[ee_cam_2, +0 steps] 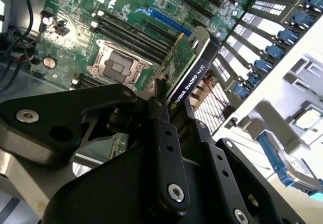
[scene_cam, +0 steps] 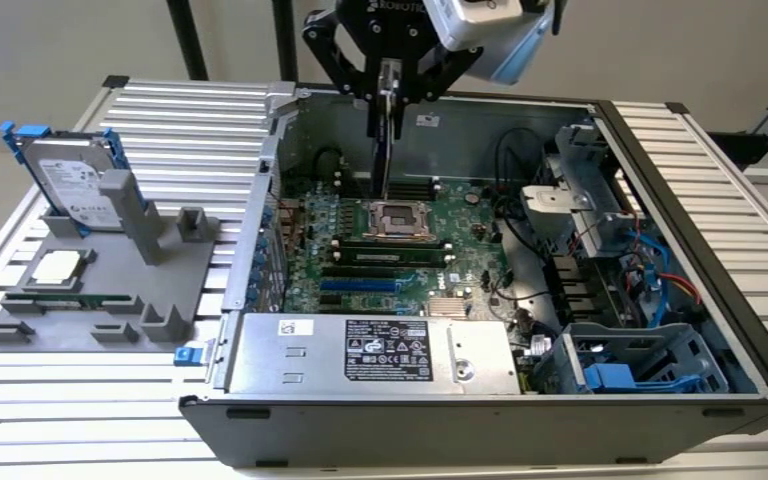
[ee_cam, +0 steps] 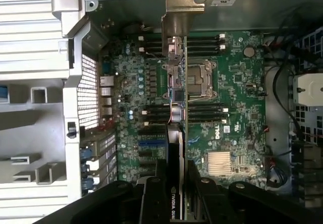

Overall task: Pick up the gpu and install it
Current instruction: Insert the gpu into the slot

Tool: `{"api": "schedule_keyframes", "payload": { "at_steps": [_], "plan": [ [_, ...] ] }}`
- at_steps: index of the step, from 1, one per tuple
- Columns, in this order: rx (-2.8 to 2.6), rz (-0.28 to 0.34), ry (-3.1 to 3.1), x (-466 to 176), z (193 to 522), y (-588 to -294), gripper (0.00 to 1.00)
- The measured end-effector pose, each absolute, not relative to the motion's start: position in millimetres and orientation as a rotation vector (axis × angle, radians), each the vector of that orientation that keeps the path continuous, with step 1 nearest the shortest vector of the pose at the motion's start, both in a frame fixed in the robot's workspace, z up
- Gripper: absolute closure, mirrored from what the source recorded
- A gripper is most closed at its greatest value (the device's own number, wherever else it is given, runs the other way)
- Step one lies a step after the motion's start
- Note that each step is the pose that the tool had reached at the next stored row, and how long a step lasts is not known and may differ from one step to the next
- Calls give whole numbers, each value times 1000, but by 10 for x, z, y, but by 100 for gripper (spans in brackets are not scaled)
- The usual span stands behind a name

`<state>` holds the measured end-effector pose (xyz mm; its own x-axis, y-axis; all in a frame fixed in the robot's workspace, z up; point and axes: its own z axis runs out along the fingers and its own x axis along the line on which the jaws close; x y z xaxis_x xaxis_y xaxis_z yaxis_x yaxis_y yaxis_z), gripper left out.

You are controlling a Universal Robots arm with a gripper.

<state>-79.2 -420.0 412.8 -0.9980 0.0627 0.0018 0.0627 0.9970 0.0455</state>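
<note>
- Black fingers (ee_cam_2: 161,128) of the gripper (ee_cam_2: 174,103) look clamped hard on the gpu (ee_cam_2: 184,65), yeah? Gripped at the end away from the bracket, card edge-on.
- Yep, clenched on it, cooler and all. The card hangs upright over the motherboard (scene_cam: 478,215) in the open case (scene_cam: 357,430), and as far as I can tell it's touching nothing below.
- So what bites from here?
- Alignment, I reckon. In the first wrist view it lies across the CPU socket (ee_cam: 197,77) and the memory sticks (ee_cam: 204,110), while the blue slot (ee_cam: 151,144) sits off to one side. Go down there and the connector edge hits socket or sticks. The silver bracket (ee_cam: 177,7) is near the case's far wall too, so it could snag. The hard drive (scene_cam: 71,185) on the grey fixture (scene_cam: 184,270) is well apart, no worry.
</note>
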Motion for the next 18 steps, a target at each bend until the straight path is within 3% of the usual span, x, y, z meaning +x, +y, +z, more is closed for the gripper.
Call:
{"api": "schedule_keyframes", "payload": {
  "at_steps": [18],
  "plan": [
    [-99,-72,-3138,-615,4128,-4186,100]
  ]
}}
